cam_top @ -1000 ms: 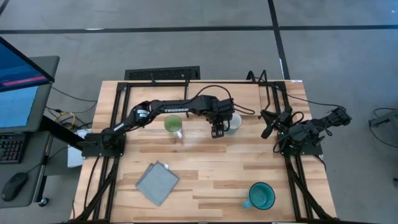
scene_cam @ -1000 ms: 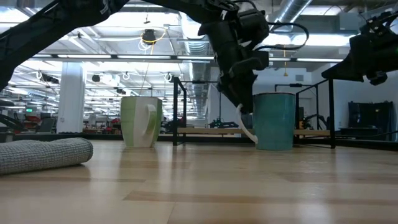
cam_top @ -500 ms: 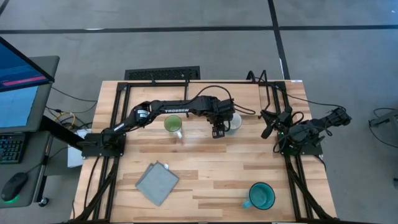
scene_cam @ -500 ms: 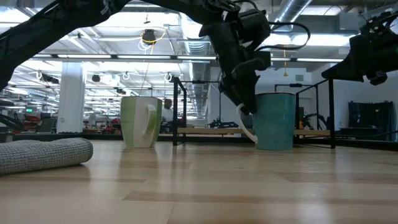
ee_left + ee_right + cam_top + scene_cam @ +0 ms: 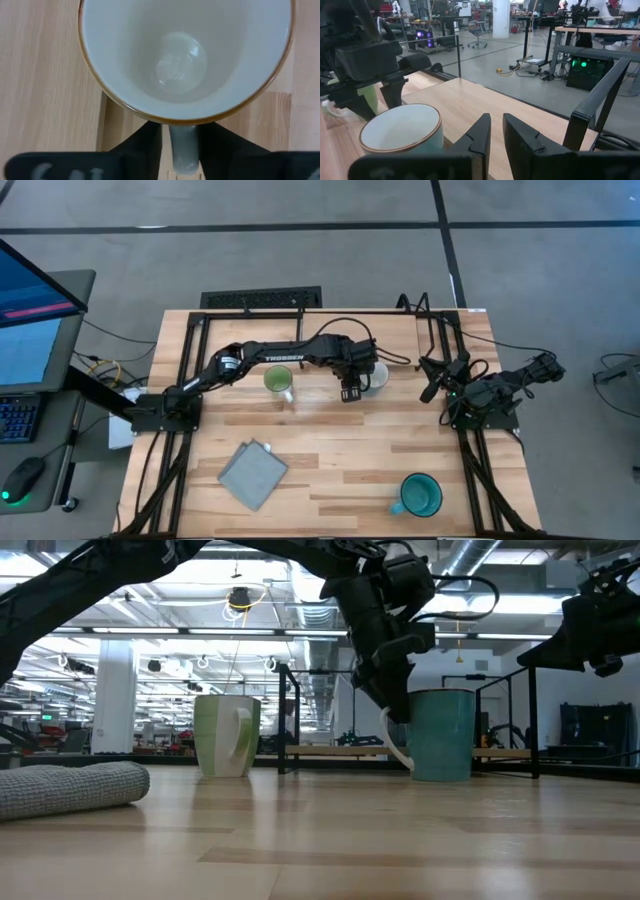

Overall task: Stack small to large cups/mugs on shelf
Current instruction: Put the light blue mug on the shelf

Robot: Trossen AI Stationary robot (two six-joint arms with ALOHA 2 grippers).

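Seen from above, the white mug (image 5: 376,375) stands on the wooden table (image 5: 330,445), and all other places here are given from this mug. The left gripper (image 5: 349,391) is just beside it, on its handle side, with the left arm reaching over from the far side of the light green mug (image 5: 278,381), which stands near the white mug. The teal mug (image 5: 421,495) is well apart from it, near the table's edge, and the grey cloth (image 5: 252,473) lies still farther away.

Only the left wrist view shows the grasp. The two dark fingers (image 5: 145,147) stand on both sides of the handle (image 5: 184,150), closed in close against it, so the claw is narrow and has the white mug by its handle. The same view looks down into the mug, which is empty and has a brown rim.

In the low view the white mug's body is teal on the outside, and the white handle shows under the claw. This view also shows the shelf (image 5: 330,751), a low plank on thin black legs behind the mugs, with no mug on it.

The right gripper (image 5: 496,124) waits beside the white mug, opposite the left one. Its fingers are almost together and hold nothing.
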